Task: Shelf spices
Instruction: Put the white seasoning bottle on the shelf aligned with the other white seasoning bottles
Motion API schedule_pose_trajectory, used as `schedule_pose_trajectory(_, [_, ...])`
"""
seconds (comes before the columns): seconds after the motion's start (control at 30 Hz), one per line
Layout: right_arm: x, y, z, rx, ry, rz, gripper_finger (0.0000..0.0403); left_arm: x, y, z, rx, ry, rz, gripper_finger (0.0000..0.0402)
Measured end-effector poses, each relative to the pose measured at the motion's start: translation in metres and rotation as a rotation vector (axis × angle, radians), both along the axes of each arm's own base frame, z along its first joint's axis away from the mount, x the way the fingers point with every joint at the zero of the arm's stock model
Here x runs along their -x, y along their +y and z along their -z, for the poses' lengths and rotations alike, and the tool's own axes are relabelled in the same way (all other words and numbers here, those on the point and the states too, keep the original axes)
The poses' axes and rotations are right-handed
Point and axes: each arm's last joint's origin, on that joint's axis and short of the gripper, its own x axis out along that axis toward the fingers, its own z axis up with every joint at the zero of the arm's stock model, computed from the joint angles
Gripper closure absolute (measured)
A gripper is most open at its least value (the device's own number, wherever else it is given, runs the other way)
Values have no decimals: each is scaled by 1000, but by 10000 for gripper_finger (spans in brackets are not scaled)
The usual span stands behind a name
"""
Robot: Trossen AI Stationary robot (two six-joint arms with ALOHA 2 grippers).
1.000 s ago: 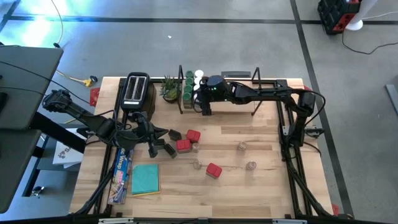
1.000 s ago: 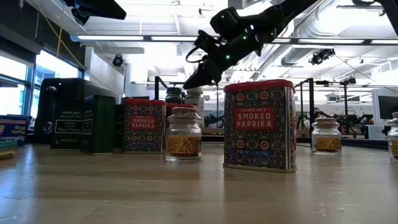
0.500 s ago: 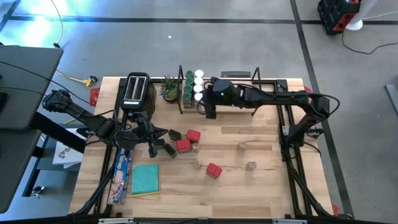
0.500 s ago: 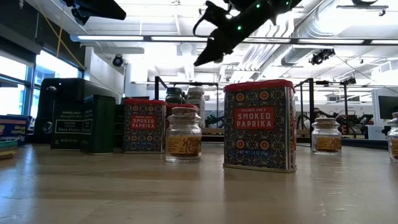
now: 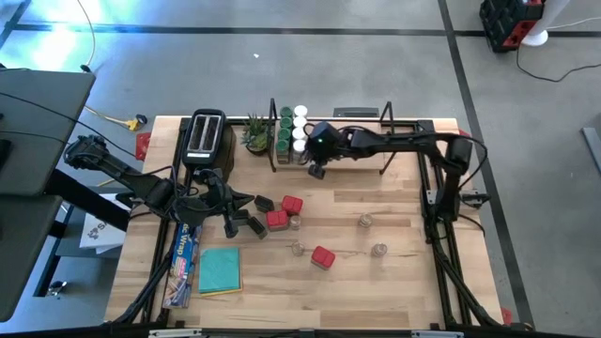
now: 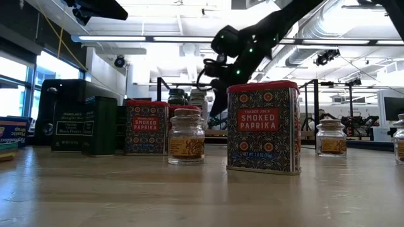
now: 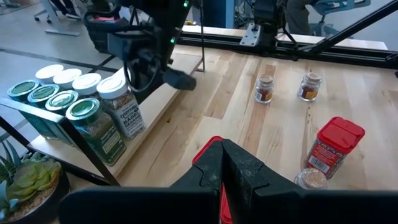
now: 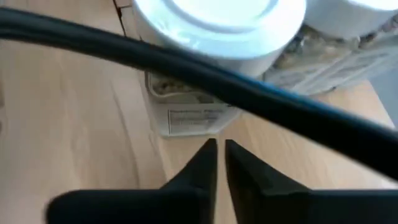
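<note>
At the shelf's (image 5: 357, 150) near edge, the right gripper (image 5: 317, 171) is hovering pressed together and empty beside the white-lidded jars (image 5: 300, 132); swinging sideways risks toppling them. The left gripper (image 5: 228, 228), also closed, is waiting high above the table by the dark tins (image 5: 278, 220).
</note>
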Motion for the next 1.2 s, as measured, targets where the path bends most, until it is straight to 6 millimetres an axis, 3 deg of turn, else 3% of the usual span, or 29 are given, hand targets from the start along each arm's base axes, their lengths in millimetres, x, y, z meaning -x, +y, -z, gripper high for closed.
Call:
schedule_pose_trajectory(0.17, [-8,-3,8,14,-44,3,397,0,0,0,0,0,0,399])
schedule_pose_trajectory(0.67, [-8,-10,1,32,-95,41,401,0,0,0,0,0,0,399])
schedule_pose_trajectory(0.97, [10,14,-45,130,-82,88,401,0,0,0,0,0,0,399])
schedule_pose_trajectory(1.2, [3,40,-81,90,-327,-51,402,0,0,0,0,0,0,399])
